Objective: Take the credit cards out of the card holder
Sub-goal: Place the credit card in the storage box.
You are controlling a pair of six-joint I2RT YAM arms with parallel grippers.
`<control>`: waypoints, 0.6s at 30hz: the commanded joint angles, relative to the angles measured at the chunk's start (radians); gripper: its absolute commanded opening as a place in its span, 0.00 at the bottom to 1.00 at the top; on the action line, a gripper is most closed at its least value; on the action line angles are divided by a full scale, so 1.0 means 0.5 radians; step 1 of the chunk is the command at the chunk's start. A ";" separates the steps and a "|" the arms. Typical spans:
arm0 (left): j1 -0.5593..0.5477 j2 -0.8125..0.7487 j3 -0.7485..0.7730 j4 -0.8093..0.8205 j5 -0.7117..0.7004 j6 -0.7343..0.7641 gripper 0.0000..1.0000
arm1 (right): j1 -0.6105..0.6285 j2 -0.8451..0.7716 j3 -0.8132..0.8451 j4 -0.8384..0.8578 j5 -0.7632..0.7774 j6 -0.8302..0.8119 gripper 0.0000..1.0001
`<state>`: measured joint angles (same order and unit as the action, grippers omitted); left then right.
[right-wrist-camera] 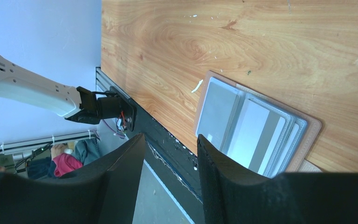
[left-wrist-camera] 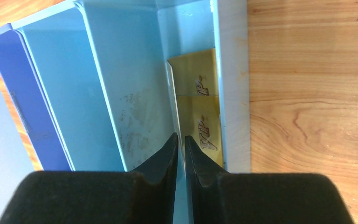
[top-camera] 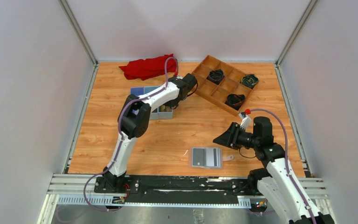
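Observation:
The card holder (top-camera: 206,157) lies open and flat near the table's front edge, grey inside with a tan-pink rim (right-wrist-camera: 313,128). Two credit cards sit in its pockets, a pale one (right-wrist-camera: 216,114) and one with a grey stripe (right-wrist-camera: 256,135). My right gripper (right-wrist-camera: 170,135) hovers open and empty just right of the holder (top-camera: 221,139), apart from it. A credit card stands on edge beside two gold ones marked VIP in the right compartment of the blue tray (left-wrist-camera: 121,70). My left gripper (left-wrist-camera: 180,137) is above it, its jaws parted by a narrow slit around the card's thin edge.
A wooden grid tray (top-camera: 226,84) with black coiled items stands at the back right. A red cloth (top-camera: 147,66) lies at the back. A small white tag (top-camera: 227,158) rests beside the holder. Grey walls enclose three sides, and a metal rail (top-camera: 168,184) runs along the front.

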<state>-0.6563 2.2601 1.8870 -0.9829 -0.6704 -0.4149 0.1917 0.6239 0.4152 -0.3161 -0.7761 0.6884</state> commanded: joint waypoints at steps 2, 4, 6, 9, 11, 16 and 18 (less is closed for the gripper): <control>0.009 0.004 0.068 -0.010 0.089 -0.012 0.14 | 0.028 -0.033 -0.021 -0.062 0.007 0.001 0.49; 0.009 -0.026 0.057 -0.011 0.116 -0.018 0.16 | 0.028 -0.033 -0.021 -0.064 0.006 0.002 0.49; 0.008 -0.067 0.054 -0.010 0.151 -0.020 0.18 | 0.029 -0.031 -0.021 -0.063 0.006 -0.004 0.49; 0.007 -0.165 0.056 -0.010 0.210 -0.017 0.21 | 0.028 -0.022 -0.018 -0.064 0.009 -0.014 0.50; 0.009 -0.248 0.055 -0.010 0.254 -0.017 0.23 | 0.028 -0.015 -0.012 -0.067 0.014 -0.021 0.51; 0.006 -0.535 0.031 -0.007 0.384 -0.011 0.25 | 0.028 0.015 -0.015 -0.067 0.033 -0.035 0.52; -0.003 -0.698 -0.023 0.002 0.449 -0.031 0.25 | 0.028 0.034 -0.012 -0.067 0.036 -0.047 0.52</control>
<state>-0.6552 2.0804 1.8935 -0.9886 -0.5133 -0.4156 0.1917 0.6289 0.4152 -0.3172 -0.7734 0.6865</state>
